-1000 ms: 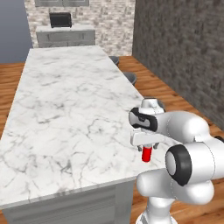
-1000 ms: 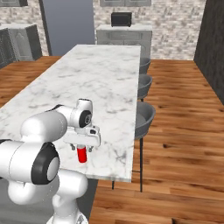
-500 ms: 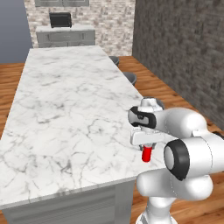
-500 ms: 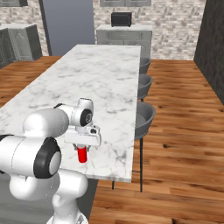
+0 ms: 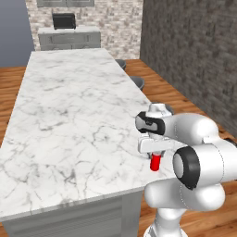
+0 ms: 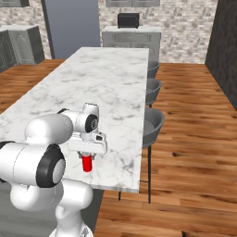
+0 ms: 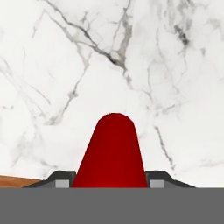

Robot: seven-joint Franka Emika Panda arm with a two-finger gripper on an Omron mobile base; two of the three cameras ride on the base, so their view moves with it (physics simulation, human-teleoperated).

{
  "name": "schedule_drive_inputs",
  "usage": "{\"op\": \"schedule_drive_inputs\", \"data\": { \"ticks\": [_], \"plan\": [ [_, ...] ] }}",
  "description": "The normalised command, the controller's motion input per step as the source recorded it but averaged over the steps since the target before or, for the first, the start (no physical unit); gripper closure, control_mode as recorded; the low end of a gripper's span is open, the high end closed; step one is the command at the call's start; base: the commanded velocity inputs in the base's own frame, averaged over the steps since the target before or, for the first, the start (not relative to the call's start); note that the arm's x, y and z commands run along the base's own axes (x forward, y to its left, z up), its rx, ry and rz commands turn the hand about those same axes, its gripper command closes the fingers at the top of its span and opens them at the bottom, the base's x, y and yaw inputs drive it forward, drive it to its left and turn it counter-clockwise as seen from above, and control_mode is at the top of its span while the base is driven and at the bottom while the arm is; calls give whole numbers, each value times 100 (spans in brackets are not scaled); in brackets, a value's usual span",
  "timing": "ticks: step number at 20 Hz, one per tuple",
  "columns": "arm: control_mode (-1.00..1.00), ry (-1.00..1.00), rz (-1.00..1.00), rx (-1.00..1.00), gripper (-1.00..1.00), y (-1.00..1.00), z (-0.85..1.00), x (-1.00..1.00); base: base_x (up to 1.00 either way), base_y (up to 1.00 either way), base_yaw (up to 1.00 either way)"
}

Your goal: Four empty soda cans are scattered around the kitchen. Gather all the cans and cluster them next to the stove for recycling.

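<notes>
My tool (image 7: 112, 183) has closed since earlier, now gripping the smooth red can (image 7: 113, 153) (top hidden) over the veined marble table (image 5: 69, 115).

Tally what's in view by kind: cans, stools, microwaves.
Red soda can, in the shut gripper: 1
Grey stools: 3
Black microwave: 1
Total: 5
</notes>
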Motion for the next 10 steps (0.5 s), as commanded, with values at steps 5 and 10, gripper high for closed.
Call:
{"op": "schedule_drive_inputs", "data": {
  "ticks": [5, 10],
  "plan": [
    [-100, 0, 0, 0, 100, 0, 36, -2, 0, 0, 0],
    [-100, 0, 0, 0, 100, 0, 26, -19, 0, 0, 0]
  ]
}}
